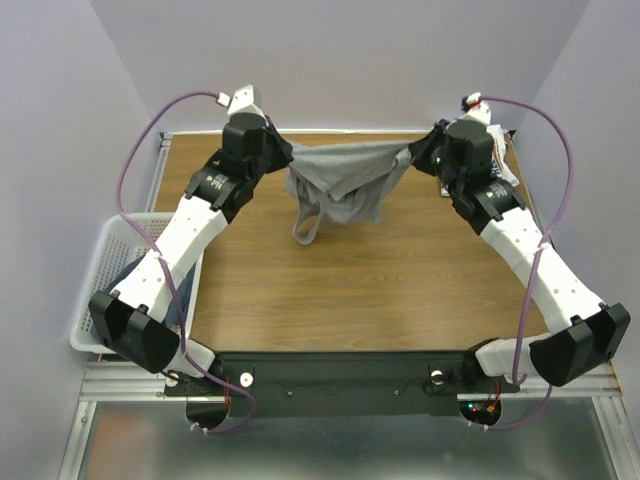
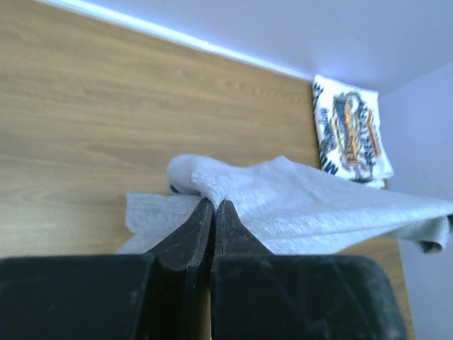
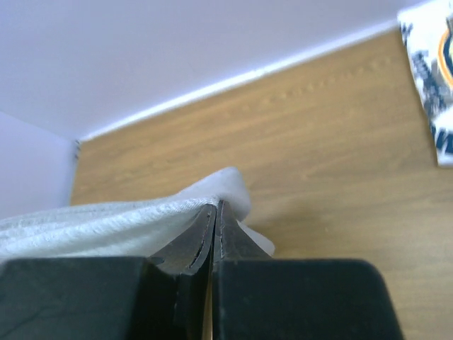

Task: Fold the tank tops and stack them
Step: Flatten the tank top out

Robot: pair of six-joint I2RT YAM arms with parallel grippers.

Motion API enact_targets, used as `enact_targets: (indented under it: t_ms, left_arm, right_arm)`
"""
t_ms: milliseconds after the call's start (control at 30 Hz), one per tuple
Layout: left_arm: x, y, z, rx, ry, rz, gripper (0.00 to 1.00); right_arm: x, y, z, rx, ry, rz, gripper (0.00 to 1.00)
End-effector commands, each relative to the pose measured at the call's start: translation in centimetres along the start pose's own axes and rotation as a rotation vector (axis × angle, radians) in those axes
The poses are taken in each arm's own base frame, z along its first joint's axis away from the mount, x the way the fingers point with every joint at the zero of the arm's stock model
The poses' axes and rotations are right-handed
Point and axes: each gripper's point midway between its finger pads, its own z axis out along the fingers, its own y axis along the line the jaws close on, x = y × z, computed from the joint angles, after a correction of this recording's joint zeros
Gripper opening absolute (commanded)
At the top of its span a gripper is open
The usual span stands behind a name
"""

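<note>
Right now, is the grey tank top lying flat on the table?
No: the grey tank top hangs bunched, strung from left gripper to right gripper.

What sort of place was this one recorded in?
Probably a lab test cell, not a home: a wooden table boxed in by plain pale walls, an aluminium-profile frame at its near edge, and a white lattice basket at its left.

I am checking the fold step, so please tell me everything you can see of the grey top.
The grey top is plain, soft light-grey knit cloth, crumpled. It hangs stretched between both grippers over the far part of the table: the left gripper pinches one upper edge, the right gripper the other, both shut. Its middle sags, and a strap loop dangles at the lower left.
</note>
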Motion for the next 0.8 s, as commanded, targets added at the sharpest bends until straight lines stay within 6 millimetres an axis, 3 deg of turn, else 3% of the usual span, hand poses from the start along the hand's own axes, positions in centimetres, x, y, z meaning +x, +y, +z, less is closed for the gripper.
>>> enact_targets:
  t_ms: [0,33,133,200,233,333,400,467,500,533,567,600,633,667,700,733,767]
  left_arm:
    - [-6.1,-0.2,-1.5,0.009,-0.108,0.006,0.0]
    - [-7.3,-0.3,-1.1,0.022,-0.127,-0.001,0.0]
    - [-10.2,-1.2,0.0,0.069,-0.179,-0.03,0.0]
    - [-11.4,-1.2,1.5,0.087,-0.186,-0.045,0.0]
    - [-13.2,-2.2,1.0,0.118,-0.218,-0.052,0.0]
    - [-14.5,-3.1,1.7,0.141,-0.225,-0.046,0.0]
    - [-13.8,-2.7,2.3,0.126,-0.202,-0.039,0.0]
    - [-11.5,-1.7,3.2,0.12,-0.146,-0.047,0.0]
    - [-11.4,-1.7,2.8,0.137,-0.156,-0.071,0.0]
    - [-8.3,0.1,4.0,0.104,-0.094,-0.085,0.0]
    - [-6.9,0.6,4.3,0.101,-0.069,-0.099,0.0]
    - [-4.0,1.8,4.6,0.103,-0.02,-0.127,0.0]
    - [-2.4,2.3,4.6,0.105,0.007,-0.143,0.0]
    - [-0.7,2.7,4.5,0.119,0.041,-0.162,0.02]
    - [-0.4,2.7,4.1,0.144,0.026,-0.174,0.12]
    - [3.1,4.6,4.5,0.107,0.085,-0.196,0.15]
    - [3.9,4.8,4.4,0.121,0.088,-0.205,0.26]
  right_arm:
    - [-6.7,2.0,-0.9,-0.017,-0.142,-0.026,0.0]
    - [-8.8,3.0,-1.4,-0.035,-0.185,-0.017,0.0]
    - [-10.7,3.3,0.2,-0.01,-0.222,-0.047,0.0]
    - [-14.2,3.9,0.1,-0.016,-0.293,-0.056,0.0]
    - [-14.4,3.9,1.2,-0.008,-0.291,-0.066,0.0]
    - [-18.2,4.3,0.0,-0.02,-0.37,-0.07,0.0]
    - [-18.6,4.3,-0.7,-0.032,-0.378,-0.07,0.0]
    - [-17.1,4.1,-0.8,-0.053,-0.335,-0.083,0.01]
    - [-14.3,3.6,0.3,-0.068,-0.261,-0.096,0.0]
    - [-12.9,3.3,0.4,-0.076,-0.226,-0.1,0.0]
    - [-11.5,2.8,0.7,-0.077,-0.192,-0.104,0.0]
    - [-8.3,1.3,1.2,-0.058,-0.121,-0.107,0.0]
    - [-8.6,1.5,0.8,-0.068,-0.128,-0.099,0.0]
    - [-5.2,-0.5,1.8,-0.026,-0.056,-0.108,0.0]
    - [-3.9,-1.3,2.1,-0.005,-0.029,-0.102,0.0]
    - [-1.2,-3.0,2.7,0.031,0.028,-0.11,0.0]
    - [0.2,-3.6,2.9,0.041,0.06,-0.105,0.0]
